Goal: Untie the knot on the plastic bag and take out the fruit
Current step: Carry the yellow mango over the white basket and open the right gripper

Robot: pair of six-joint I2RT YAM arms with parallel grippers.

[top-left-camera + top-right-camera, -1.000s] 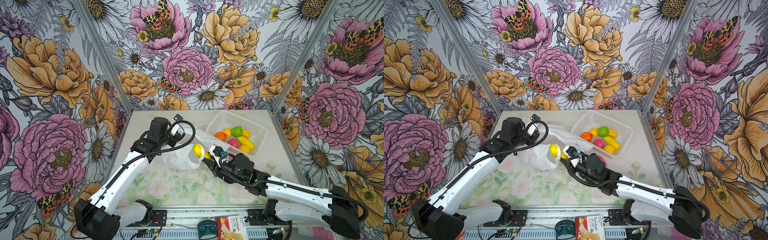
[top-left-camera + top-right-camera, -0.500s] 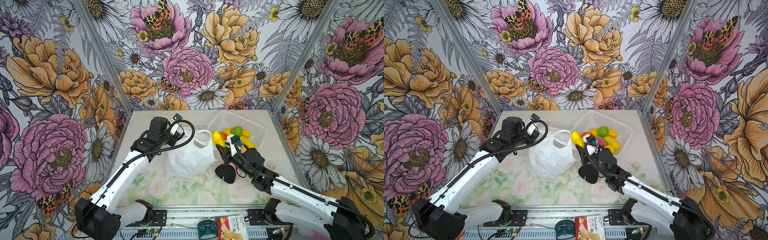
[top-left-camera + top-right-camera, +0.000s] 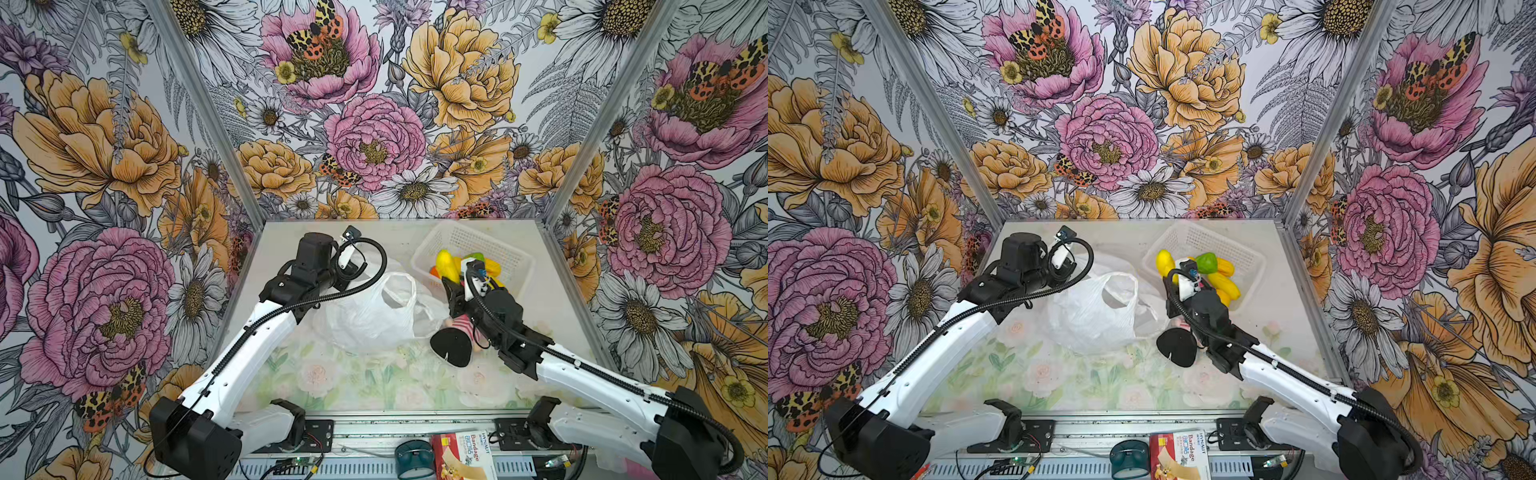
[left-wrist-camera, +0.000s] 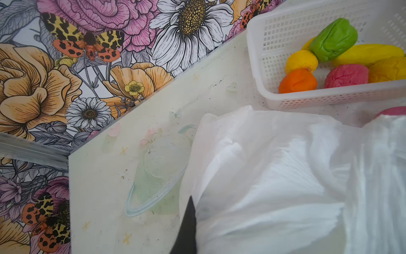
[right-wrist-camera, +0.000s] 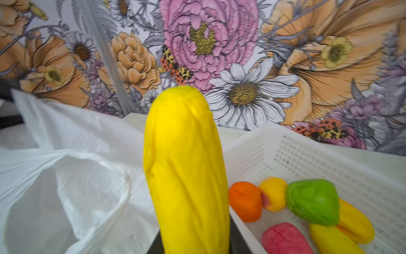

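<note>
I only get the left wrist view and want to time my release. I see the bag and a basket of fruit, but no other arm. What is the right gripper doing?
Observer: The right gripper is shut on a yellow fruit, held at the corner of the basket nearest the plastic bag.
Operator: Anything else on the table near the bag?
Observer: Yes, a doll with black hair lies beside the bag, on the right gripper's side.
Operator: Is the bag tied shut?
Observer: In both top views a handle loop stands open, and I see no tie.
</note>
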